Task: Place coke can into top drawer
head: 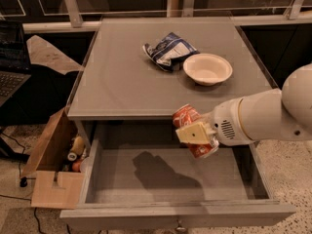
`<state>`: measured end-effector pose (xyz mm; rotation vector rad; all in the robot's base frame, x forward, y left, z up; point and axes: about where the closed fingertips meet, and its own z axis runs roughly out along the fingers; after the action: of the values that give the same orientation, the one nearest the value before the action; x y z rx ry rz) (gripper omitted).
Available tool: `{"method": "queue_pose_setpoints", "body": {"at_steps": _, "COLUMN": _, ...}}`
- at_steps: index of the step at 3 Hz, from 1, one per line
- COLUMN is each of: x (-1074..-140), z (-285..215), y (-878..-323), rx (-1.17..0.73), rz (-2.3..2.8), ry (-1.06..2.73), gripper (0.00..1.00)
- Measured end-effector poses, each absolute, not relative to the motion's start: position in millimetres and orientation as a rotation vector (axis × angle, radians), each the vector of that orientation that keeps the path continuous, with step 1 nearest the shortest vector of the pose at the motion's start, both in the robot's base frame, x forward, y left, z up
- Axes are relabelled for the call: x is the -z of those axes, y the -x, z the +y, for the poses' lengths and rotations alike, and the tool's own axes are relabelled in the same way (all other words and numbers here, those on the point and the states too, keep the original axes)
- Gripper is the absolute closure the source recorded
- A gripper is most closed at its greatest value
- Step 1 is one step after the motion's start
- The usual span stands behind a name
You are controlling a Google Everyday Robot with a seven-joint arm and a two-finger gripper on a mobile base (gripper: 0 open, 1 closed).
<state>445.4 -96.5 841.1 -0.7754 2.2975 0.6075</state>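
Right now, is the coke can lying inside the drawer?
No, the tool grips the coke can in the air above the open top drawer.

You have the grey table [122,82] carrying a blue-and-white chip bag [169,51] at 12 o'clock of its centre and a white bowl [207,68] at 3 o'clock, just beside the bag; the gripper [196,133], clamped on the coke can [185,115], hangs off the front edge at 5 o'clock.

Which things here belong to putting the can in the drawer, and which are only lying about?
For the job: can, held by the gripper over the open drawer.
Lying about: chip bag and bowl on the table; box beside it.
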Motion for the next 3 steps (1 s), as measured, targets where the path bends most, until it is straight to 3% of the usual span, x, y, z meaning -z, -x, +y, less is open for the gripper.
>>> {"method": "queue_pose_setpoints", "body": {"at_steps": 3, "x": -795, "z": -105, "y": -476, "rx": -0.593, "rz": 2.404, "ry": 0.651, "gripper": 1.0}}
